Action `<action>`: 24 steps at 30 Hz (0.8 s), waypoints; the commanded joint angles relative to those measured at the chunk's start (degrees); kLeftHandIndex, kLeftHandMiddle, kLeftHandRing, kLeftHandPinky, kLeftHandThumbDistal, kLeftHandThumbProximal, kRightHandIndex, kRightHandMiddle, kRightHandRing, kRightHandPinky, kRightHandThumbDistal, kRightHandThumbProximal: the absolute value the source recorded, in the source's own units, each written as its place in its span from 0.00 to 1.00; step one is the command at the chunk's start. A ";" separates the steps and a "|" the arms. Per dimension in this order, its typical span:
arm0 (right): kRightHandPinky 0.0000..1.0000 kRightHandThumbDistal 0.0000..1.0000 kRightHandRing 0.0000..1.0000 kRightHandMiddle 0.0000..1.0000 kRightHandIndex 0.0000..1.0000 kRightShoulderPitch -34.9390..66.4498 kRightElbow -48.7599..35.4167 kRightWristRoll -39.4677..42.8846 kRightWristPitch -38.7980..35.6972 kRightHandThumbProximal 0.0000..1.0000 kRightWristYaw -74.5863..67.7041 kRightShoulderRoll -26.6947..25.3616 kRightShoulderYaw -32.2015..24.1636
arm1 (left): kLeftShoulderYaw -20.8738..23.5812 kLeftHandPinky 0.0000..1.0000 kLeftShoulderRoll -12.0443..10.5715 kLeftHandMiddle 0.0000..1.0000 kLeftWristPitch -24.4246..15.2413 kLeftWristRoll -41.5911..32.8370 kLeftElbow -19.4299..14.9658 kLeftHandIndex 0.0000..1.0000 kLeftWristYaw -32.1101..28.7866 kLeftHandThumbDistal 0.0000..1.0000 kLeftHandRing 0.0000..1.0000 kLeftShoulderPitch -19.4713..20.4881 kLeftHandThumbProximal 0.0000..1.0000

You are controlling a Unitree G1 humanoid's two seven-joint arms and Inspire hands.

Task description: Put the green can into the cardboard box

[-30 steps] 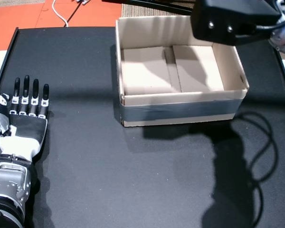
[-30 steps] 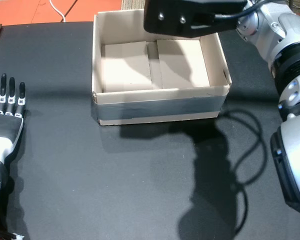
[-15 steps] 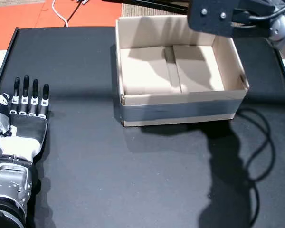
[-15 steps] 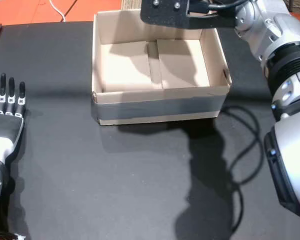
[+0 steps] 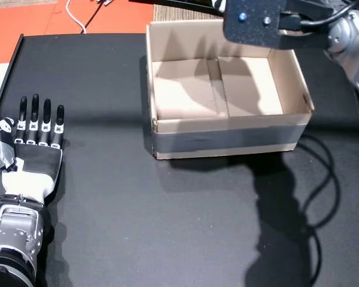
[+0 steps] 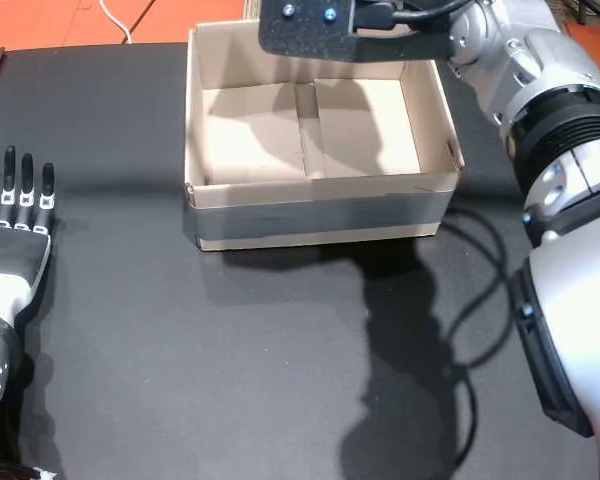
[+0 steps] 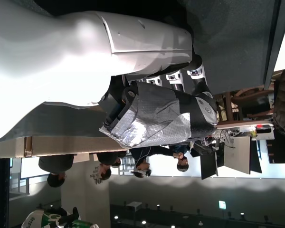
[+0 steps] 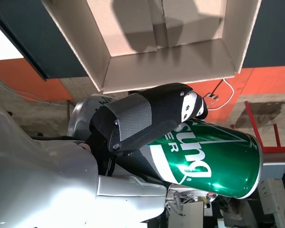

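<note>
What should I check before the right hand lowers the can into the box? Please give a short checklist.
1. Can held by right hand: ok, fingers wrap it.
2. Box empty inside: ok in both head views.
3. Can over the box opening: cannot tell; the wrist view shows it beyond the rim.
4. Left hand away from the box: ok, flat on the table.
5. Cable shadow only, no cable across the box: ok.

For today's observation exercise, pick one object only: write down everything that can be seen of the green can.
The green can shows only in the two wrist views. It looks like shiny metal, deep green with white lettering and white line markings, its rim showing at one end. The right hand is shut on it, a dark thumb pressed over its side. It is held in the air beyond the far wall of the open cardboard box, not yet inside. The head views hide it.
</note>
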 commanded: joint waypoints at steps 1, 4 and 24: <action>0.30 0.05 0.17 0.09 0.08 -0.99 0.11 1.09 -0.09 0.19 1.93 0.56 -0.31 | -0.11 0.76 -1.17 0.55 0.20 0.65 1.73 0.52 1.27 0.00 0.66 2.51 0.58; 0.27 0.13 0.17 0.06 0.02 -1.65 0.58 1.43 4.40 0.34 9.28 1.36 -0.07 | -0.04 0.77 -1.17 0.54 0.27 0.60 1.77 0.51 1.41 0.00 0.65 2.46 0.58; 0.42 0.32 0.23 0.10 0.05 -0.82 0.48 -0.37 9.89 0.36 17.59 1.86 3.61 | 0.28 0.72 -1.33 0.53 -0.25 0.33 1.71 0.52 2.94 0.00 0.66 1.75 0.59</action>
